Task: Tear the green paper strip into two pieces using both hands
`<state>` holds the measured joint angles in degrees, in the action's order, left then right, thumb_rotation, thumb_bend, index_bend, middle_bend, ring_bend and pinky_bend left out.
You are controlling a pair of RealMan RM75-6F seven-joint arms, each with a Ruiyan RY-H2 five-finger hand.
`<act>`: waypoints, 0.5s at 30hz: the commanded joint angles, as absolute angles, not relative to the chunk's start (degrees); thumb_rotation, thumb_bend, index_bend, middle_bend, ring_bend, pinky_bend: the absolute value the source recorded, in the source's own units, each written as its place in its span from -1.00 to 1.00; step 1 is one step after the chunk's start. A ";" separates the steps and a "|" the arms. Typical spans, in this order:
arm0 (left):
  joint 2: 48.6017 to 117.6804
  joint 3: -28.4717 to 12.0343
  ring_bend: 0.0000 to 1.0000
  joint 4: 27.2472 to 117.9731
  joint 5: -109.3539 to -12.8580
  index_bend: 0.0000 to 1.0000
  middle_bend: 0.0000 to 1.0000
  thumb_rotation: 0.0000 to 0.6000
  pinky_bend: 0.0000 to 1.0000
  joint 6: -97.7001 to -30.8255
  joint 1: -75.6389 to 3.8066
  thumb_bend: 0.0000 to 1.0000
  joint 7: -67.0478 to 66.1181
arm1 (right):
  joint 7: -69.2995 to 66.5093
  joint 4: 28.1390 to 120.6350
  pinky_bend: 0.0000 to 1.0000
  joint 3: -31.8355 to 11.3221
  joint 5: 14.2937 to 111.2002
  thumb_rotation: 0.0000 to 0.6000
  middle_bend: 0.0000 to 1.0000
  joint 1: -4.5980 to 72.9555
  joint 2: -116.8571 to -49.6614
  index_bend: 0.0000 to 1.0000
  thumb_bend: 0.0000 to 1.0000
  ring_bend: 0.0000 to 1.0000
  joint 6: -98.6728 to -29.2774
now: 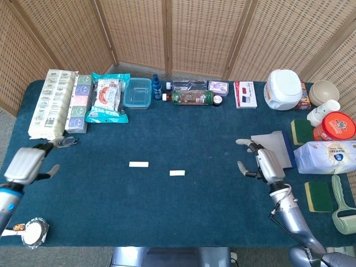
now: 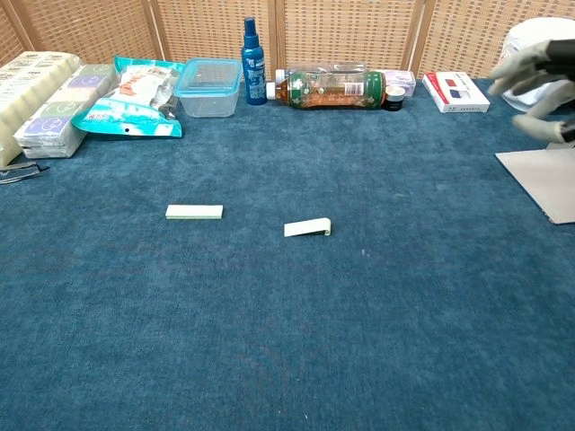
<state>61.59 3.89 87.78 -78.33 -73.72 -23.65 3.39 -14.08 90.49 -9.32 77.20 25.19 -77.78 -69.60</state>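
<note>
Two pale green paper pieces lie apart on the blue tablecloth: one flat piece [image 1: 138, 164] [image 2: 194, 212] to the left, one slightly curled piece [image 1: 177, 173] [image 2: 307, 228] to the right. My left hand [image 1: 26, 165] hangs at the table's left edge, fingers spread, holding nothing; the chest view does not show it. Far right of the pieces, my right hand [image 1: 263, 166] [image 2: 537, 77] is empty with fingers apart, beside the grey sheet [image 1: 271, 151].
Along the back stand tissue packs [image 1: 53, 102], a snack bag [image 1: 107, 98], a clear box [image 1: 138, 92], a blue spray bottle [image 2: 254, 50] and a lying bottle [image 2: 328, 89]. Glasses [image 1: 62, 143] lie at left. Tubs, sponges and a wipes pack [image 1: 327, 156] crowd the right side.
</note>
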 commanded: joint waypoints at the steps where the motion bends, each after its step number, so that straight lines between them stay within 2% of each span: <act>1: 62.44 5.51 -0.28 84.99 -79.81 -0.73 -0.34 1.00 0.12 -78.87 -18.53 -0.38 5.83 | -1.16 91.69 -0.38 -7.71 76.57 1.00 -0.42 21.65 -77.97 -0.49 -0.13 -0.61 -76.09; 7: 66.94 5.38 -0.29 80.11 -82.64 -0.73 -0.34 1.00 0.12 -90.20 -10.16 -0.38 10.76 | 10.17 95.02 -0.38 -5.62 77.66 1.00 -0.42 16.77 -76.86 -0.46 -0.13 -0.62 -83.86; 15: 69.67 6.04 -0.31 77.71 -85.67 -0.73 -0.34 1.00 0.07 -96.26 -4.28 -0.39 12.60 | 16.82 98.26 -0.41 -3.23 80.56 1.00 -0.42 12.05 -75.87 -0.44 -0.13 -0.63 -90.06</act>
<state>69.21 5.86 78.07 -85.28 -95.73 -4.88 12.40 16.24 97.71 -3.73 80.01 12.64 -76.13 -89.46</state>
